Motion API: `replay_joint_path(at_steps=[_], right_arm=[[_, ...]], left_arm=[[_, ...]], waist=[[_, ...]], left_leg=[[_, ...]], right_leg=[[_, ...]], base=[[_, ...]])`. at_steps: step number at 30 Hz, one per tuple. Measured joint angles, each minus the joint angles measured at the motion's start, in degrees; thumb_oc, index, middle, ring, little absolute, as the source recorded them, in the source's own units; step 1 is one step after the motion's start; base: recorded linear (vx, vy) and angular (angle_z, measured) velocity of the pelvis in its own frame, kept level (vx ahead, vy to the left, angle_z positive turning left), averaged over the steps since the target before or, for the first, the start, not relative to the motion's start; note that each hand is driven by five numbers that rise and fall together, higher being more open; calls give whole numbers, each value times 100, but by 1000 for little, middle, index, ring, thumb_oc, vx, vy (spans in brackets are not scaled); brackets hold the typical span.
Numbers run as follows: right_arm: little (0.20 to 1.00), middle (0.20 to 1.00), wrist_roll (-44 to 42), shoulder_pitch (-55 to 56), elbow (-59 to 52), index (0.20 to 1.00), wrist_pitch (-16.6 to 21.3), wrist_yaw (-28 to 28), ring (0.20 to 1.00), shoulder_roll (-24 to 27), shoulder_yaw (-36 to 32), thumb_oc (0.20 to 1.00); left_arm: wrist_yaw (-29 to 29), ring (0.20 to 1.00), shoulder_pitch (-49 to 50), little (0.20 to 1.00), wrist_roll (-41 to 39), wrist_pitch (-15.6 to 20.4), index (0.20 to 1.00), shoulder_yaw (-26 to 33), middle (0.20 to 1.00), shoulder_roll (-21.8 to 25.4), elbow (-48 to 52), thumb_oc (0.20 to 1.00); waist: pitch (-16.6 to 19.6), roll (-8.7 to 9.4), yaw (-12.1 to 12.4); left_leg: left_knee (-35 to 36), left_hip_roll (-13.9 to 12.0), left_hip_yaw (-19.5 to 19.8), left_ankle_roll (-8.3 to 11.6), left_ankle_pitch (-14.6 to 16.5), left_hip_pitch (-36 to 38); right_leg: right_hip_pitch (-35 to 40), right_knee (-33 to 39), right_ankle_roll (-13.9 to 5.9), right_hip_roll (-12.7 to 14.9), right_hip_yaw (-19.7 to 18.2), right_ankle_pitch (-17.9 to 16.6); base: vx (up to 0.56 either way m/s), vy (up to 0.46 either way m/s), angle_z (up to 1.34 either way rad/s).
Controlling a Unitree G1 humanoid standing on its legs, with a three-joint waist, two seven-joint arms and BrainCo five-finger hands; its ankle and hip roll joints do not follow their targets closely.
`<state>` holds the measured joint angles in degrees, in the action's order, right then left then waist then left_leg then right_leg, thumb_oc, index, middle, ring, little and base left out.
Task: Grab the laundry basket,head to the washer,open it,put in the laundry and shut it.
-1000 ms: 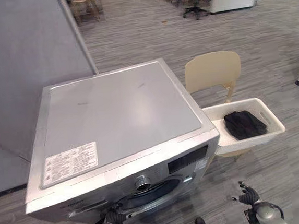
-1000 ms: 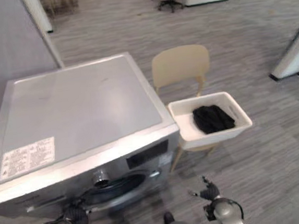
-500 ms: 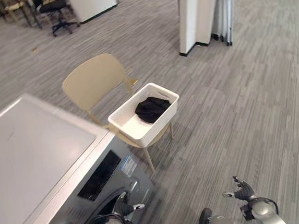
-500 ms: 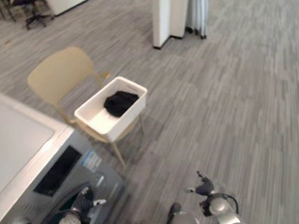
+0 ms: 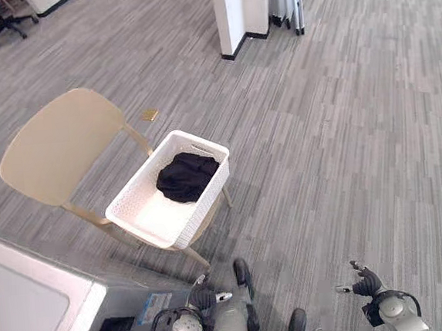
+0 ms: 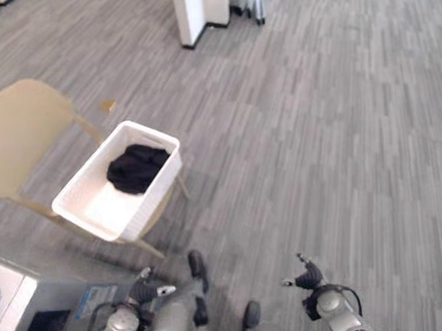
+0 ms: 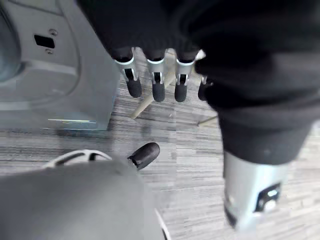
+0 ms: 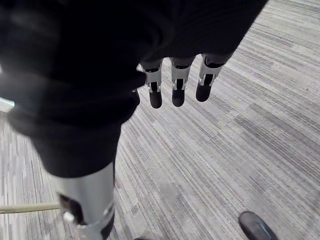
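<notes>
text: none legible | washer [image 5: 33, 321] front — one small blue sticker [image 5: 154, 307], print perhaps too small to read

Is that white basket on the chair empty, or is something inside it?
Not empty. The white basket sits on the tan chair with a dark bundle of clothing at one end; the rest of its floor is bare.

Open office floor: grey carpet planks [image 5: 357, 123], a white column [image 5: 231, 13].

Laundry [image 5: 186, 176] in basket [image 5: 141, 218] on chair [image 5: 57, 149]
</notes>
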<state>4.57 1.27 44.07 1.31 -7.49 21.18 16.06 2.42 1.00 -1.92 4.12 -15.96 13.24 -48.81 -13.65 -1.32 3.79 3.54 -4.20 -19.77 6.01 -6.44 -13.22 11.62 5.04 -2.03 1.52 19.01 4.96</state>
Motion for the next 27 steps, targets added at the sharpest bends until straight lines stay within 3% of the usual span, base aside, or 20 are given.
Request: replay_joint_path(at_steps=[1,2,3,4,5,6,7,8,9,11,12,13,14,15,21,22,23,24,25,27], right_arm=[[1000,1000,4,101,-3,1000,7,0,1000,-93,38,1000],[1000,1000,11,83,-45,1000,28,1,1000,-248,54,1000],[1000,1000,49,-79,-35,1000,15,25,1000,-392,98,1000],[1000,1000,112,-122,-34,1000,17,28,1000,-471,162,1000],[1000,1000,164,-272,-116,1000,63,43,1000,-484,238,1000],[1000,1000,165,-287,-181,1000,79,39,1000,-485,227,1000],[1000,1000,164,-337,-255,1000,82,40,1000,-480,218,1000],[1000,1000,163,-401,-259,1000,98,25,1000,-453,185,1000],[1000,1000,163,-393,-246,1000,93,21,1000,-379,179,1000],[1000,1000,163,-290,-167,1000,76,23,1000,-318,177,1000],[1000,1000,161,-291,-56,1000,83,21,1000,-326,172,1000],[1000,1000,157,-223,23,1000,21,7,1000,-300,-69,1000],[1000,1000,155,-222,103,1000,3,7,1000,-226,-122,1000],[1000,1000,149,-231,162,1000,-11,10,1000,-155,-224,1000],[1000,1000,151,-641,-605,1000,37,23,1000,201,-185,1000],[1000,1000,154,-573,-842,1000,42,24,1000,259,-159,1000],[1000,1000,166,-564,-1259,1000,74,22,1000,338,-151,1000],[1000,1000,193,-526,-1530,1000,96,20,1000,460,-152,1000],[1000,1000,349,-523,-1808,1000,141,23,1000,720,-153,1000],[1000,1000,549,-646,-1930,1000,145,16,1000,856,-151,1000]], left_arm=[[3,1000,194,1000,-4,-30,1000,109,1000,94,16,1000],[159,1000,410,1000,-153,54,1000,267,1000,-64,380,1000],[55,1000,291,1000,-146,76,1000,253,1000,-339,374,1000],[23,1000,307,1000,-142,81,1000,306,1000,-506,390,1000],[-8,1000,276,1000,-140,73,1000,242,1000,-596,323,1000],[-4,1000,220,1000,-139,52,1000,138,1000,-465,237,1000],[4,1000,227,1000,-139,39,1000,55,1000,-290,212,1000],[4,1000,243,1000,-138,21,1000,-7,1000,-118,179,1000],[8,1000,197,1000,-137,15,1000,-24,1000,37,150,1000],[14,1000,208,1000,-134,-21,1000,-36,1000,264,99,1000],[20,1000,260,1000,-130,-34,1000,-43,1000,339,58,1000],[57,1000,96,1000,-132,-51,1000,-52,1000,413,-40,1000],[51,1000,-55,1000,-130,-56,1000,-90,1000,336,-93,1000],[39,1000,-78,1000,-135,-36,1000,-123,1000,274,-24,1000],[11,1000,281,1000,-187,-32,1000,187,1000,180,294,1000],[16,1000,302,1000,-199,-32,1000,286,1000,151,346,1000],[25,1000,377,1000,-222,-39,1000,315,1000,163,348,1000],[28,1000,312,1000,-235,-52,1000,325,1000,161,343,1000],[33,1000,352,1000,-233,-67,1000,333,1000,176,334,1000],[55,1000,384,1000,-219,-148,1000,346,1000,283,310,1000]], waist=[[193,188,-4],[468,560,81],[481,680,161],[503,649,174],[478,502,250],[479,493,202],[491,550,231],[485,503,124],[468,446,12],[458,436,81],[503,452,93],[492,465,-23],[449,356,-175],[435,338,-195],[431,288,36],[432,322,163],[391,322,407],[324,380,369],[249,349,390],[155,382,400]], left_leg=[[-476,155,-33,-353,-163,107],[-589,483,-155,-818,82,142],[-545,665,-109,-1125,219,349],[-502,718,15,-1266,308,622],[-188,699,318,-1357,313,1075],[56,712,614,-1359,343,1267],[113,749,838,-1374,339,1338],[136,679,1142,-1344,381,1347],[110,644,1472,-1322,365,1357],[106,624,1872,-1155,479,1596],[65,626,2115,-1052,602,1656],[-463,683,2903,-825,939,1440],[-825,626,3176,-747,1017,1250],[-820,516,3023,-595,1078,1427],[-432,-50,3054,-217,876,1577],[-495,-56,3258,-163,883,1459],[-605,-53,3492,42,768,1139],[-823,41,3350,90,686,869],[-823,51,2611,-139,622,628],[-752,-141,1721,-228,700,531]], right_leg=[[344,-10,-203,264,-53,248],[322,-187,-234,616,-64,318],[283,-670,-289,720,16,230],[181,-1472,-385,840,16,228],[-903,-4226,-706,1127,-159,48],[-1719,-5107,-830,1113,-373,398],[-2231,-4839,-690,1042,-443,630],[-2573,-3716,-585,806,-737,646],[-2694,-2540,-617,644,-964,544],[-2861,-1457,-609,649,-1150,62],[-2810,-1135,-636,567,-1492,-163],[-2253,-415,-776,356,-2621,-520],[-1998,-335,-750,164,-2918,-607],[-1757,-375,-35,13,-2626,-1419],[-1246,-28,212,-382,-1747,-1227],[-1230,0,256,-384,-1502,-1191],[-1319,-30,267,-382,-1153,-1184],[-1370,-2,324,-254,-884,-1144],[-1436,-4,375,-148,-622,-1108],[-1460,-3,375,-26,-400,-1109]], base=[[398,132,-43],[398,160,-26],[399,169,4],[192,102,46],[213,17,104],[163,-72,121],[149,-113,150],[119,-120,165],[112,-118,194],[142,-144,148],[166,-203,189],[141,-223,246],[143,-267,321],[124,-266,213],[69,-263,80],[-67,-218,139],[-67,-153,155],[-53,-65,185],[-7,-11,133],[17,10,88]])
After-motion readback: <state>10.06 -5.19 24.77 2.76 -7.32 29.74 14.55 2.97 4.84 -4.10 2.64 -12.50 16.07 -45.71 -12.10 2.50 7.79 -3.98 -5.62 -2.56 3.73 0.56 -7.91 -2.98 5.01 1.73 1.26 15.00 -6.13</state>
